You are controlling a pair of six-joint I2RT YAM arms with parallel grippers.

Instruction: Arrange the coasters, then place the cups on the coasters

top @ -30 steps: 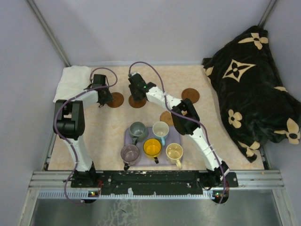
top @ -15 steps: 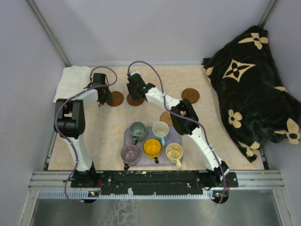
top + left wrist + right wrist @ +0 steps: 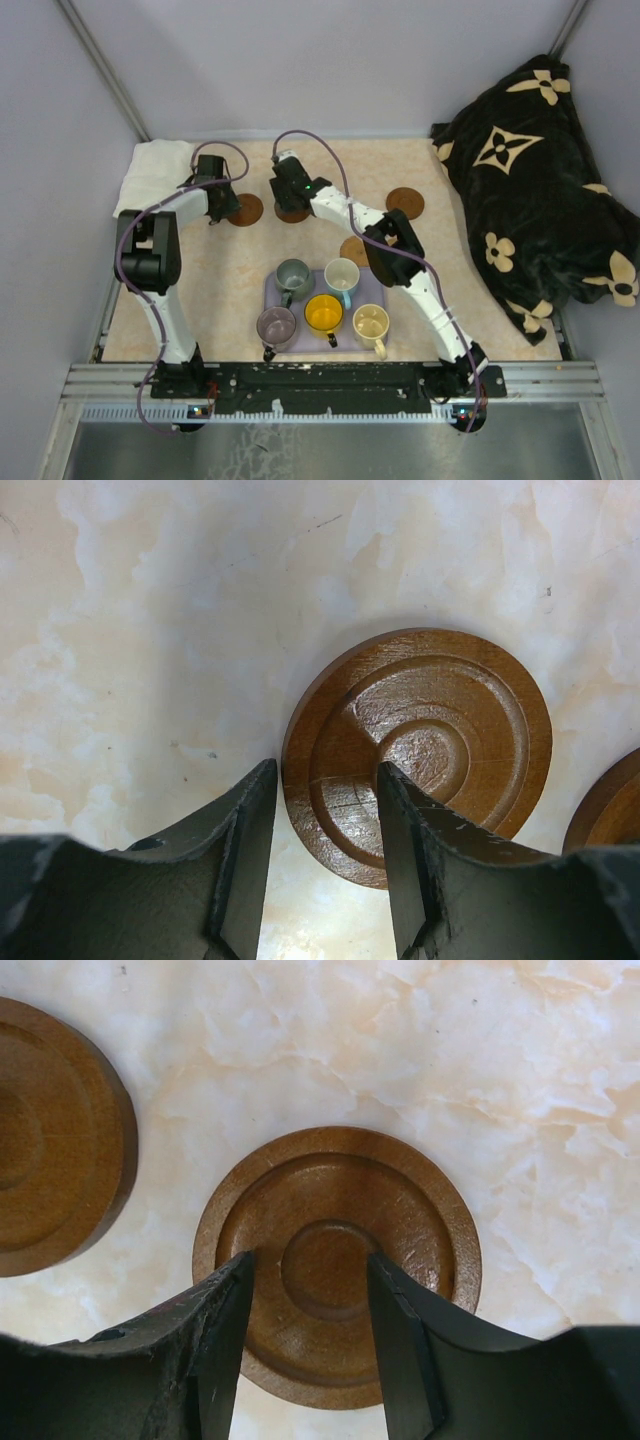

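Observation:
In the left wrist view a round brown coaster [image 3: 430, 735] lies flat on the marble table. My left gripper [image 3: 328, 780] is open, its fingers straddling the coaster's near-left rim. A second coaster [image 3: 335, 1260] lies flat under my open right gripper [image 3: 310, 1260], whose fingers flank its centre ring. From above, these two coasters [image 3: 248, 210] [image 3: 296, 215] sit side by side at the back, with the left gripper [image 3: 220, 206] and right gripper [image 3: 289, 198] over them. Two more coasters [image 3: 405, 202] [image 3: 352, 250] lie to the right. Grey-green [image 3: 292, 275], white-blue [image 3: 342, 275], mauve [image 3: 276, 325], orange-yellow [image 3: 323, 313] and cream [image 3: 370, 322] cups stand together.
All the cups stand on a lavender tray [image 3: 270, 296] near the front middle. A folded white cloth [image 3: 155, 170] lies at the back left corner. A black flowered blanket [image 3: 540, 170] is piled along the right side. Grey walls close the back and sides.
Both grippers' jaws have spread wider over their coasters. The right gripper has shifted slightly left. The coaster under the right gripper has shifted slightly; the other coasters and the cups stay put.

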